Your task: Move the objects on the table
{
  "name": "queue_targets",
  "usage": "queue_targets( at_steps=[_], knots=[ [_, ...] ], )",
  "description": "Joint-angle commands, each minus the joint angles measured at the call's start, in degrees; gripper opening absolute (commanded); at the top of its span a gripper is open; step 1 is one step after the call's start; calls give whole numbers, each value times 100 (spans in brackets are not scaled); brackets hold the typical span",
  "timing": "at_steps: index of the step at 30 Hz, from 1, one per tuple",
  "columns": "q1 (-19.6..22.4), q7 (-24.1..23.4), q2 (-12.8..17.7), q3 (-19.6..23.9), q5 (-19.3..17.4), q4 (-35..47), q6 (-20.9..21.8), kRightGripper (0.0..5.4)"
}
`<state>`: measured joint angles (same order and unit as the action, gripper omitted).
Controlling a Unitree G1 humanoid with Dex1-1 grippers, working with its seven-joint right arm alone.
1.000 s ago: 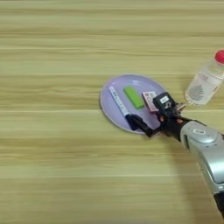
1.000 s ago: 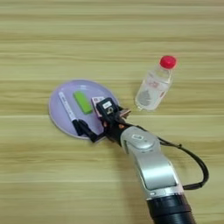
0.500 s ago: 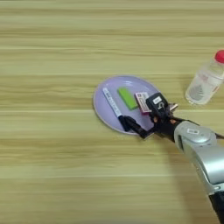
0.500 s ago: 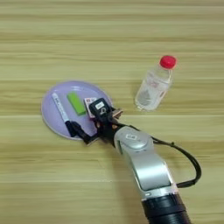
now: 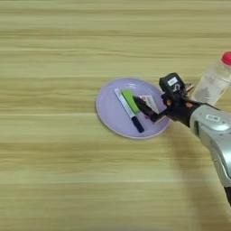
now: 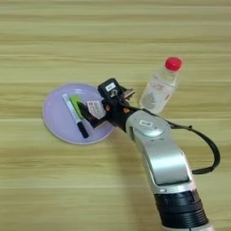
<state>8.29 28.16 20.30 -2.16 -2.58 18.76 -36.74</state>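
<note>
Since a second ago, the plate (image 6: 58, 122) has hardly moved, while the gripper (image 6: 90, 115) has lifted off its rim. From lower right, the silver forearm (image 6: 158, 153) reaches up-left; its jaws are at the packet on the plate's right side. On the plate, the marker (image 6: 75, 116) runs diagonally, black cap toward lower right, beside the green block (image 6: 75, 102) and packet (image 6: 95, 108).
</note>
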Motion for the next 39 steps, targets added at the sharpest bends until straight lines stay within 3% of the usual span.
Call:
queue_targets(
  at_steps=[1,13,39],
  knots=[
    [224,-103,135,215,-57,96,227,538],
    [117,-220,-32,132,0,-506,522,538],
    [399,-223,-202,-30,29,-1760,944,538]
  ],
)
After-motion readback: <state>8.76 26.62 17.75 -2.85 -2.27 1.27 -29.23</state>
